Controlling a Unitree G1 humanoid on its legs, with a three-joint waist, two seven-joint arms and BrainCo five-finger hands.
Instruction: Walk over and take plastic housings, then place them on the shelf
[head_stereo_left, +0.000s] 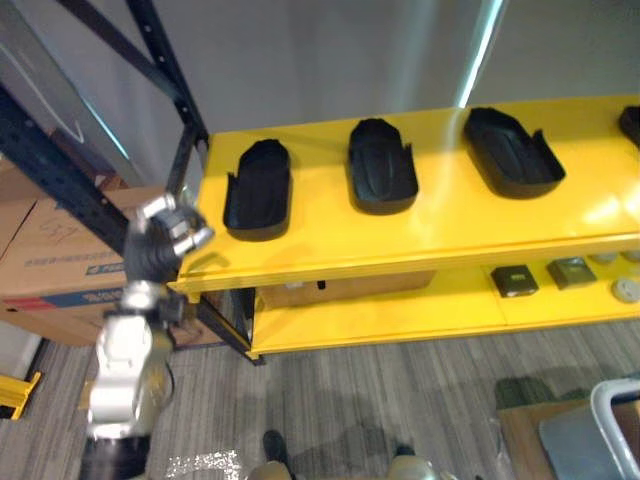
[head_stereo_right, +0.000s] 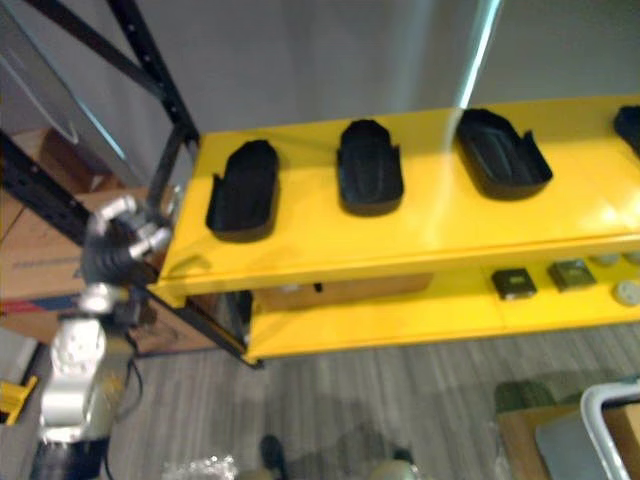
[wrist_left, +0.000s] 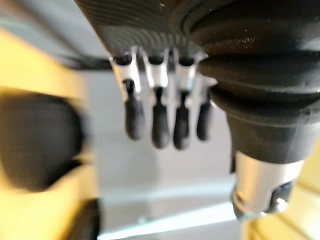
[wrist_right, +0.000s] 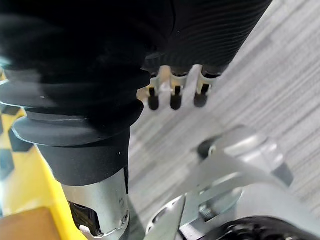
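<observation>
Left fingers (wrist_left: 160, 127): hang loose and nearly straight, dark tips slightly apart, with nothing between them.
Left hand (head_stereo_left: 163, 240): empty, raised just beside the front left corner of the top deck, not touching any housing.
Right fingers (wrist_right: 175, 100): hang short and relaxed below the ribbed cover and hold nothing.
Right hand (wrist_right: 200, 94): hangs over the grey plank floor (wrist_right: 280, 75), with a strip of yellow at the frame's edge.
Nearest housing (head_stereo_left: 258, 190): a black plastic housing, open side up, on the top deck close to the left hand. The left wrist view shows it as a dark blur (wrist_left: 40, 142) on yellow.
Middle housing (head_stereo_left: 381, 165): the same kind, lying well apart from the first.
Right housing (head_stereo_left: 512, 150): lies skewed, further along the deck.
Fourth housing (head_stereo_left: 631, 122): a dark piece cut off by the frame at the far right.
Top deck (head_stereo_left: 400, 235): the yellow shelf surface, bare along its front edge, carrying all the housings.
Lower deck (head_stereo_left: 400, 315): yellow, with two small dark square parts (head_stereo_left: 514, 280) and a round grey piece (head_stereo_left: 625, 290) towards the right.
Rack upright (head_stereo_left: 165, 70): black, perforated, at the shelf's left end.
Cardboard boxes (head_stereo_left: 55, 250): stacked behind the left arm.
Grey bin (head_stereo_left: 612, 430): pale-rimmed, on the floor at lower right.
</observation>
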